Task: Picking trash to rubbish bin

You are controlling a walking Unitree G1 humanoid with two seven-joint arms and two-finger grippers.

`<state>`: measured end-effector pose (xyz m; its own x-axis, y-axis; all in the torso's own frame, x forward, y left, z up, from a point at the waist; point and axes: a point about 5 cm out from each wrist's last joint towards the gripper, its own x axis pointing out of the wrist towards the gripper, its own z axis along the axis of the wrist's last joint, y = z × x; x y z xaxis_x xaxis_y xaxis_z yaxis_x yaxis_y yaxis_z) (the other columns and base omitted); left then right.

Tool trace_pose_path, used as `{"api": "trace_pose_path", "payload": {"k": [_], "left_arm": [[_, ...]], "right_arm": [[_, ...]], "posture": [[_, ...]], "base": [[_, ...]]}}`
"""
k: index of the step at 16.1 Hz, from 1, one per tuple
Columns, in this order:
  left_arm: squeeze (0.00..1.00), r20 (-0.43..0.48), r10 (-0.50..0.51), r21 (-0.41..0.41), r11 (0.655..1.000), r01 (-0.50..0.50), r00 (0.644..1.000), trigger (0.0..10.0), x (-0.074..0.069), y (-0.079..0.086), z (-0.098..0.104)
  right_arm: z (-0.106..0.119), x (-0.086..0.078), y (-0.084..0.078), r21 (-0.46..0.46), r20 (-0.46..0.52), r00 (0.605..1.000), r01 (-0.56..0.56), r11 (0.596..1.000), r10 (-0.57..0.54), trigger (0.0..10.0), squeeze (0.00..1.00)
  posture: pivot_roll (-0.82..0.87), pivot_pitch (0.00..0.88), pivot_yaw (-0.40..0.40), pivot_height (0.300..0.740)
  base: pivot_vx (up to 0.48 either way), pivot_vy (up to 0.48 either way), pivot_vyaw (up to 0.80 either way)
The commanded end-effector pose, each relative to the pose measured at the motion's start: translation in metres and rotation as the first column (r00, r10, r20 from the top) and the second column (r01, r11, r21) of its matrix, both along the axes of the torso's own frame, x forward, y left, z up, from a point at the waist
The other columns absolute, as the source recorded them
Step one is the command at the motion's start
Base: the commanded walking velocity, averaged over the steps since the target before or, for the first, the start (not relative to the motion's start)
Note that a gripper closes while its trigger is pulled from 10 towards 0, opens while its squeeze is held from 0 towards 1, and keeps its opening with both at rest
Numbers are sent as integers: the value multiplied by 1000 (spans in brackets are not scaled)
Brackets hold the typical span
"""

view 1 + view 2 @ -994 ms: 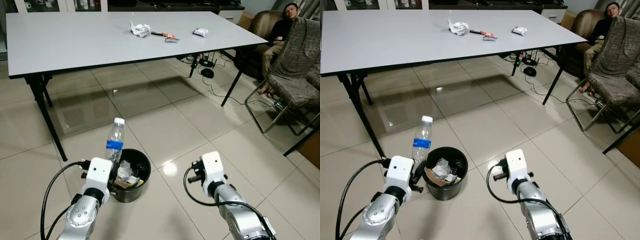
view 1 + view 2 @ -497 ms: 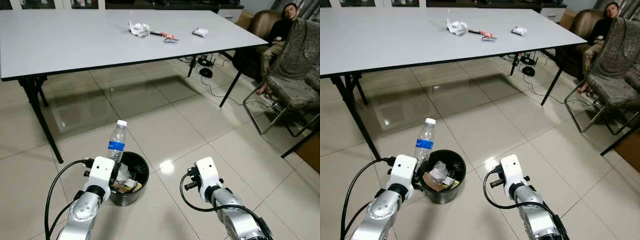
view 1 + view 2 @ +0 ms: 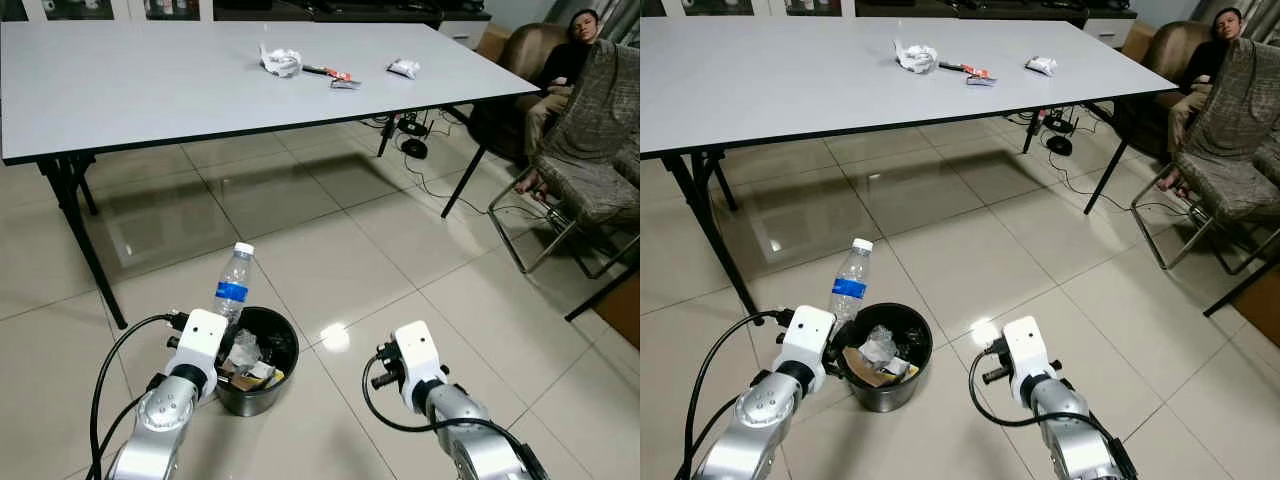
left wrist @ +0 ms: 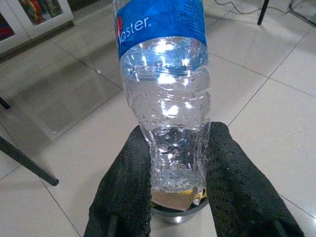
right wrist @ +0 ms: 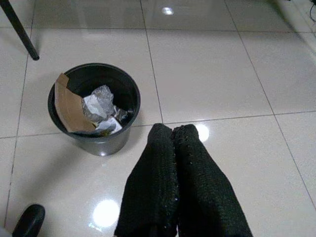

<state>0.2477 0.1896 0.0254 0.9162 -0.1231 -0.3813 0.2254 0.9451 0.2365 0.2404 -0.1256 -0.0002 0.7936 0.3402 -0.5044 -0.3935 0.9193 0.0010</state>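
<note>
A clear plastic water bottle (image 3: 233, 285) with a blue label and white cap stands upright in my left gripper (image 4: 178, 163), which is shut on its lower part, at the near-left rim of a black round bin (image 3: 280, 333). The bin (image 5: 129, 90) on the tiled floor holds cardboard and crumpled wrappers. My right gripper (image 5: 173, 136) is shut with nothing in it, low over the floor to the right of the bin. On the white table (image 3: 150, 80) lie a crumpled paper (image 3: 281, 61), a small wrapper (image 3: 341, 78) and a white packet (image 3: 403, 68).
Black table legs (image 3: 85, 240) stand left of the bin. A person (image 3: 560, 60) sits on a sofa at the far right, beside a chair (image 3: 590, 170) with a blanket. Cables (image 3: 410, 140) lie on the floor under the table's right end. Open tiles lie ahead.
The camera has shifted slightly. My left gripper still holds the bottle at the bin's rim; the right arm has barely moved.
</note>
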Motion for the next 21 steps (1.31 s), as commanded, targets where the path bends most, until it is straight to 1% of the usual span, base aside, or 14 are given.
{"api": "trace_pose_path", "payload": {"k": [1,4,9,11,12,15,16,21], "left_arm": [[0,5,-25,-5,1000,25,1000,10000,3,-5,0],[0,11,-30,-7,1000,30,999,10000,7,-4,1],[0,13,-39,-13,999,40,999,10000,8,-6,0],[0,16,-42,-17,999,42,999,10000,7,-5,0],[0,16,-42,-18,999,42,999,10000,7,-5,0],[0,16,-41,-17,999,41,999,10000,7,-5,-1],[0,15,-41,-15,999,41,999,10000,7,-5,-1],[0,10,-53,-9,999,53,999,10000,6,-4,-2]], "right_arm": [[4,2,-7,-17,17,1000,2,1000,-1,10000,0],[4,1,-9,-17,16,1000,3,1000,-2,10000,0],[4,0,-7,-9,14,1000,4,1000,-4,10000,0],[3,-2,-3,-43,13,999,-50,998,50,10000,0],[2,-2,-3,-42,10,999,-52,998,53,10000,0],[1,-3,-2,-50,9,998,-62,997,63,10000,0],[0,-4,-5,-28,-4,1000,-12,1000,12,10000,0],[-1,-4,-8,-36,-7,1000,-2,999,2,10000,0]], "posture": [[21,34,-154,740],[18,36,-151,740],[21,36,-147,740],[22,37,-148,740],[23,38,-148,740],[24,38,-150,740],[25,38,-151,740],[24,38,-146,740]], "base": [[292,0,0],[321,0,0],[343,0,0],[383,0,0],[401,0,0],[410,0,727],[409,0,0],[409,0,0]]}}
